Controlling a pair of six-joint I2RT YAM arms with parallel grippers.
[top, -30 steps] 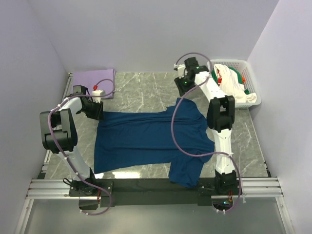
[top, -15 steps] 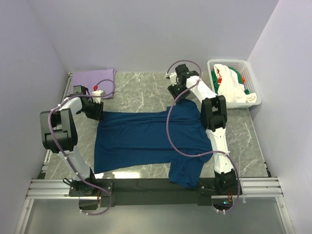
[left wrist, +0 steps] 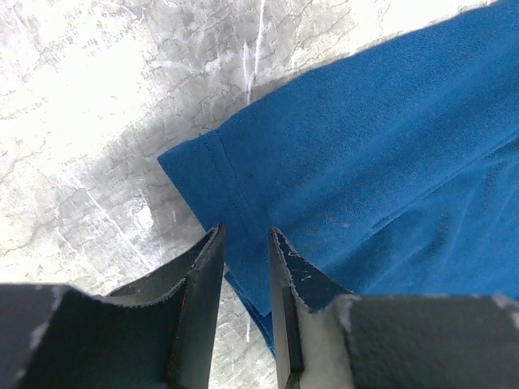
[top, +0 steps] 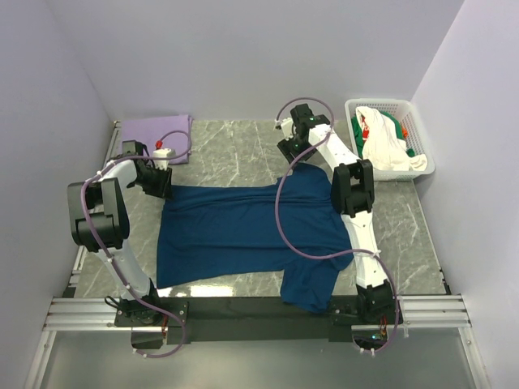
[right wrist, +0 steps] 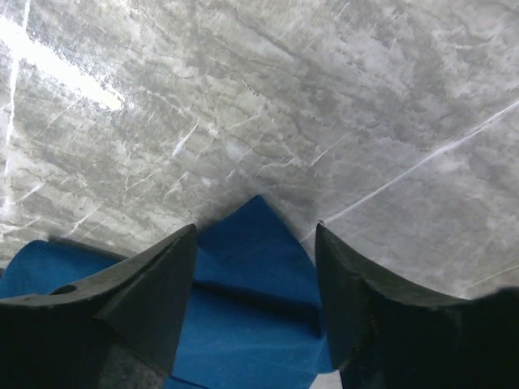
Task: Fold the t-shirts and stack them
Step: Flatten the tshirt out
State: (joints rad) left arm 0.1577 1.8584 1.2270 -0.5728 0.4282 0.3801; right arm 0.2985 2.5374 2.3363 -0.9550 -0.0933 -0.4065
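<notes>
Navy t-shirt (top: pixel 243 227) lies spread on the marble surface (top: pixel 235 146), ready for folding. Left pincer (left wrist: pixel 243 251) is part open at its hem corner, not yet gripping it; right pincer (right wrist: pixel 255 243) stands apart over a sleeve tip, seemingly lining up a grab.

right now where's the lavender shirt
In the top view the lavender shirt lies folded flat at the table's far left corner, against the back wall, just beyond the left claw and apart from the spread blue shirt.
</notes>
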